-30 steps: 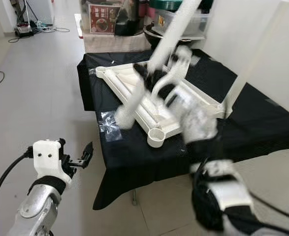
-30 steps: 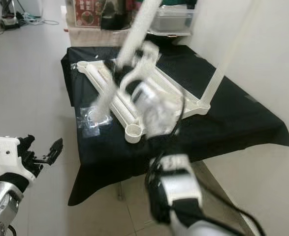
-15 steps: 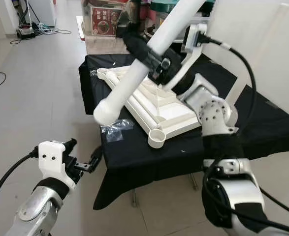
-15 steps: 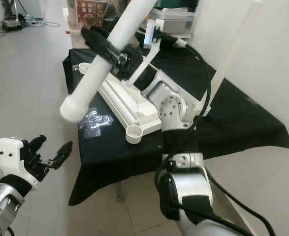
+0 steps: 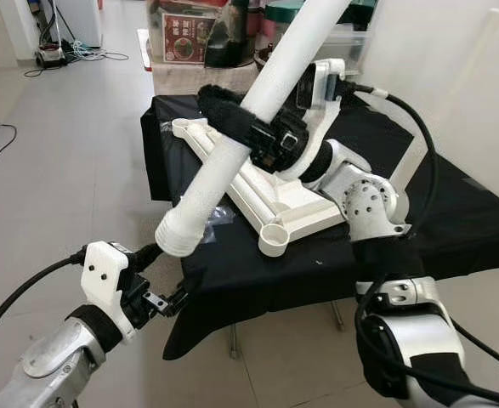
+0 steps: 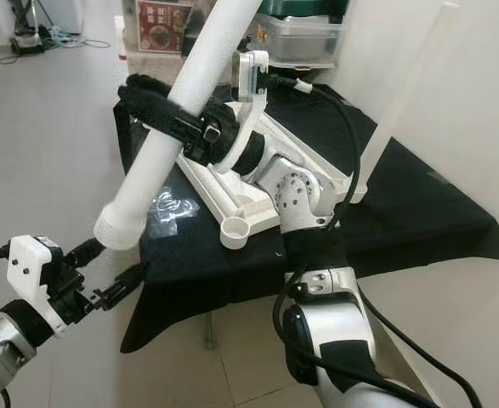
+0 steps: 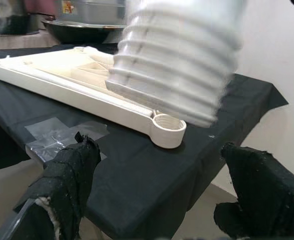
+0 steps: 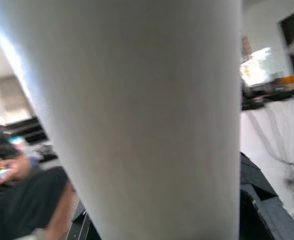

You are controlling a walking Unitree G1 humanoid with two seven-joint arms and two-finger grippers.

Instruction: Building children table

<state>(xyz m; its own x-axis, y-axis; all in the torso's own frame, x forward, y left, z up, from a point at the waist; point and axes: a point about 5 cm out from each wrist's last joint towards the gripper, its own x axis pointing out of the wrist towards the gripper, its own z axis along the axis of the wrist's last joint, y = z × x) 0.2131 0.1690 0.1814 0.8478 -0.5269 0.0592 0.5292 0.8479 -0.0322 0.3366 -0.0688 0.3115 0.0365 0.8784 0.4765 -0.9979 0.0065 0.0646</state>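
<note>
Right gripper [image 5: 247, 136] is clamped around a long white table leg [image 5: 258, 102], held tilted in the air above the front left corner of the black-draped table [image 5: 453, 212], its threaded lower end pointing down toward the floor beyond the table's left edge. Left gripper [image 5: 160, 285] sits low, off the table's front left corner, fingers [image 7: 69, 175] spread apart, with the leg's threaded end directly above the gap between them and not touching either. White tabletop frame [image 5: 258, 191] lies flat on the table, running from the far left corner to the front edge; its round corner socket [image 5: 275, 238] rests near the front edge. A second white leg [image 6: 398, 110] stands upright at the frame's right side. Clear plastic wrap [image 6: 168, 206] lies near the table's left edge
</note>
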